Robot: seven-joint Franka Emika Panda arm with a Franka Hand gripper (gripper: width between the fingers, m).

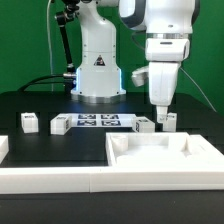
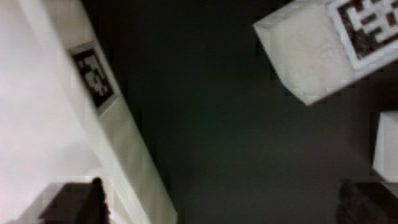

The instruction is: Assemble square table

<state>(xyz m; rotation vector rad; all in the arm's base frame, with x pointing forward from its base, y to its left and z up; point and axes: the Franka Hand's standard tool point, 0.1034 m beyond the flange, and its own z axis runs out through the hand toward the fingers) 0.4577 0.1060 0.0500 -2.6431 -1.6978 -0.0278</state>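
While our gripper (image 1: 160, 112) hung wide and empty, a table leg (image 1: 168, 121) sat just below and beside it, with the square tabletop (image 1: 160, 168) close by. We judged centring over the leg before descending wisest.

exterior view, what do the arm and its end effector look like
The arm has glossy white rounded shells with dark joints. Its white base bears a small dark triangular mark and glows blue near the foot. Black cables run behind it. The end effector is a white boxy block with two narrow fingers; the wrist view shows dark fingertips.
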